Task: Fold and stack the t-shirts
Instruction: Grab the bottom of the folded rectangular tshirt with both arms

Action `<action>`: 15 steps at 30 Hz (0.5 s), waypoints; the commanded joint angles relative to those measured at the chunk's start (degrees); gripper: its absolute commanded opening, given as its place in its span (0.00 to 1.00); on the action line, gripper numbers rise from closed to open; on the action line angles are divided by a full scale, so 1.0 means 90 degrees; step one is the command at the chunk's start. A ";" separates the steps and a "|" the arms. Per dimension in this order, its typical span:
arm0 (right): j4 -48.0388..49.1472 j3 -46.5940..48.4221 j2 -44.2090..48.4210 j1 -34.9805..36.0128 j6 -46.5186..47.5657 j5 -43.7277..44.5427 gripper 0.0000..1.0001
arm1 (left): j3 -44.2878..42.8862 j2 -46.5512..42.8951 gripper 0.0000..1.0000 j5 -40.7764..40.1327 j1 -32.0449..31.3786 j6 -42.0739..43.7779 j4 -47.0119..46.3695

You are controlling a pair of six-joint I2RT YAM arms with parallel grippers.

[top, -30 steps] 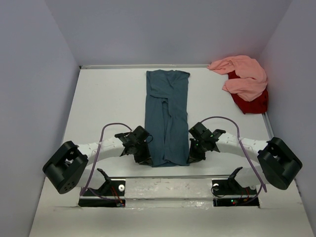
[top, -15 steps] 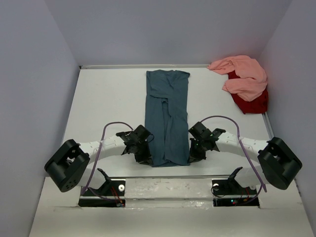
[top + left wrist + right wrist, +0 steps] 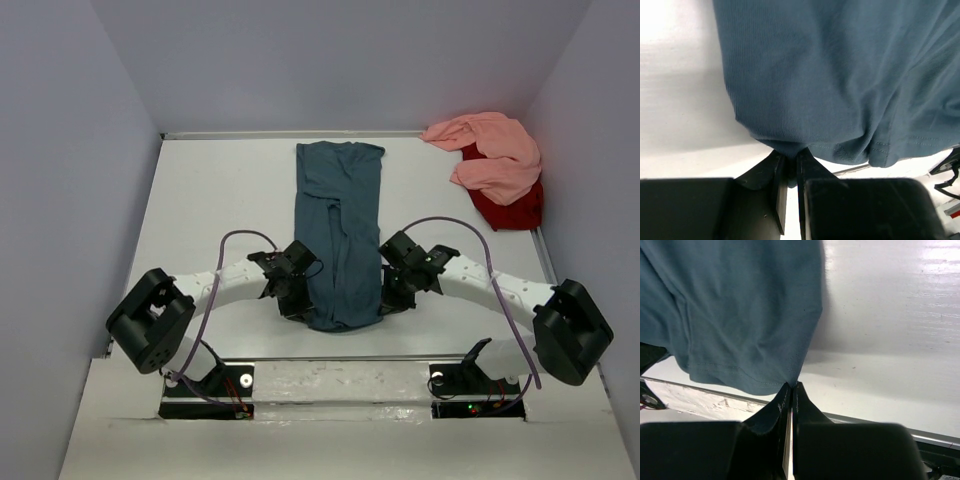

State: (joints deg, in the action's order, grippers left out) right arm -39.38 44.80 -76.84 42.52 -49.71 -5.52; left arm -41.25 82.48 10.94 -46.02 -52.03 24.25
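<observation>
Left end effector [image 3: 788,159] and right end effector [image 3: 791,386] are both clamped tight on the teal t-shirt [image 3: 338,225], one per near hem corner. It lies lengthwise on the surface [image 3: 205,200], stretching straight away from them.

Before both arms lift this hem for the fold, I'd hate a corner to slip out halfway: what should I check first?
1. Left gripper shut on the teal shirt at its near corner: ok.
2. Right gripper shut on the other near corner: ok, but it bites only the very edge.
3. Both grips level across the hem: ok.
4. Teal shirt lying as a flat, narrow strip: ok.
5. Pink shirt and red shirt heaped apart at the far right, off the fold path: ok.
6. All cloth layers caught in each pinch: cannot tell.
</observation>
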 commanded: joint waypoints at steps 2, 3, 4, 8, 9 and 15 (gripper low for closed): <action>-0.0361 0.0530 0.0071 0.0080 0.0201 0.0310 0.00 | -0.0532 0.0171 0.19 -0.0219 -0.0014 0.0215 0.0342; -0.0381 0.0569 0.0051 0.0080 0.0221 0.0330 0.00 | -0.0591 0.0201 0.19 -0.0248 -0.0014 0.0234 0.0410; -0.0390 0.0608 0.0032 0.0080 0.0269 0.0349 0.00 | -0.0727 0.0230 0.19 -0.0297 -0.0014 0.0263 0.0450; -0.0420 0.0784 -0.0056 0.0080 0.0348 0.0418 0.00 | -0.1069 0.0289 0.19 -0.0473 -0.0004 0.0322 0.0704; -0.0430 0.0823 -0.0085 0.0080 0.0367 0.0428 0.00 | -0.1109 0.0299 0.19 -0.0493 0.0006 0.0322 0.0733; -0.0547 0.1194 -0.0203 0.0080 0.0563 0.0574 0.00 | -0.1304 0.0201 0.19 -0.0463 0.0181 0.0332 0.0879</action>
State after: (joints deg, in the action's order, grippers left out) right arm -43.13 51.99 -78.28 42.52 -46.37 -2.83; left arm -50.65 85.41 8.12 -45.36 -49.93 29.17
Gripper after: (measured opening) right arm 0.033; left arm 0.192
